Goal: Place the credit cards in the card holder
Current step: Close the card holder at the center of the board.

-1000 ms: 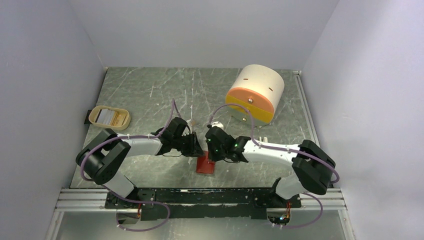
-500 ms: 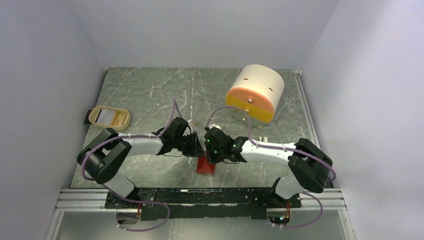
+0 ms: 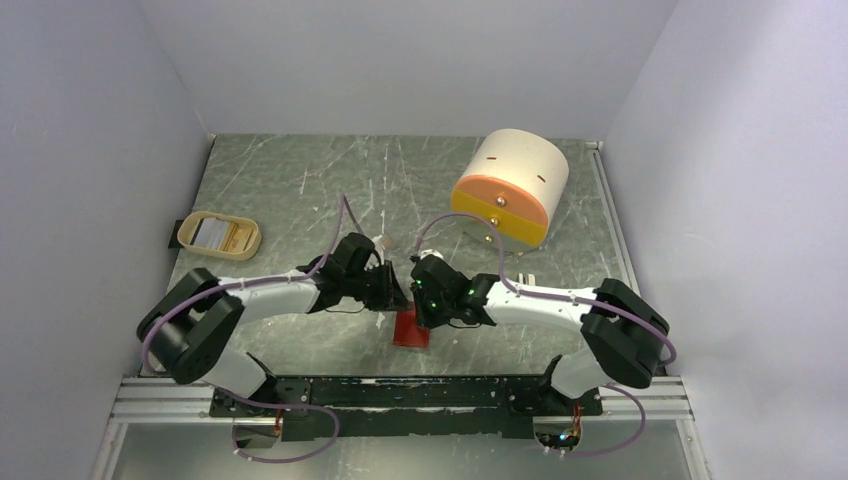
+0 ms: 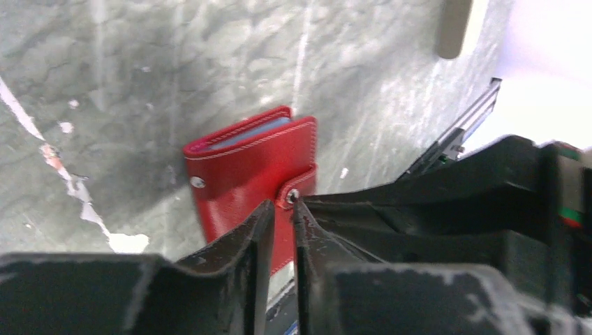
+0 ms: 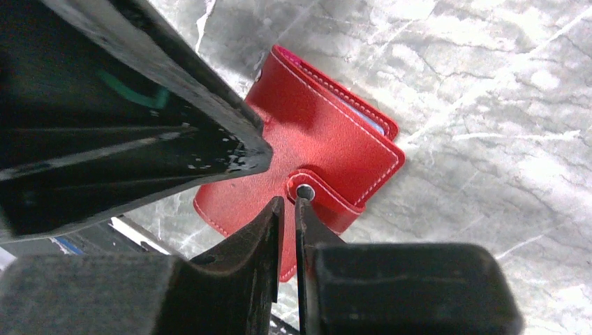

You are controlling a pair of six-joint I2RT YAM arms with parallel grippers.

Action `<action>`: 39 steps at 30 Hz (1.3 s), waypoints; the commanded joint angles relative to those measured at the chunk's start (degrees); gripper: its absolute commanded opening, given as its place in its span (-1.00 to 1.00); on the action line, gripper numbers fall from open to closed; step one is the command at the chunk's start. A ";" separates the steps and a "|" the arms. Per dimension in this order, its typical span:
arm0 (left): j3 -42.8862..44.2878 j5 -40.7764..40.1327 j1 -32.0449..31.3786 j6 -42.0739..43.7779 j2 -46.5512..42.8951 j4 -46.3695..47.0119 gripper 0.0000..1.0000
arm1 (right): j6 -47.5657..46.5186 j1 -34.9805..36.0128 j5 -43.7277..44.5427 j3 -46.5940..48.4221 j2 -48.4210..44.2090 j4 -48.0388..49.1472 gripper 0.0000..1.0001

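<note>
Red card holder (image 3: 411, 329) lies snapped shut, with something pale blue inside; the credit cards (image 3: 212, 233) appear to sit in a beige tray (image 3: 186, 232) well left of it. Left gripper (image 4: 277, 209) and right gripper (image 5: 287, 206), each nearly pressed together, meet at its snap tab (image 5: 305, 192).

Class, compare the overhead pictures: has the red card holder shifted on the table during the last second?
No: the card holder keeps its spot just beyond the black base rail, with no visible shift.

The grey, marble-patterned worktop (image 3: 300, 190), streaked with pale scratches, carries three things: the red card holder (image 3: 410, 332) lying folded near the middle of its near edge, a beige oval tray (image 3: 250, 240) at its left side, and a cream-and-orange cylinder (image 3: 515, 180) far right.
</note>
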 commanded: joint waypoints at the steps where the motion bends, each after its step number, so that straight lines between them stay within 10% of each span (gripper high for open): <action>1: 0.99 -1.47 -1.05 -1.65 -6.01 -1.66 -0.66 | -1.20 -0.25 2.13 1.02 -4.39 -2.99 -0.67; 39: -1.04 -5.18 -2.45 0.12 4.07 0.36 -0.82 | -4.80 -3.77 -1.63 1.46 -2.06 -3.17 -0.59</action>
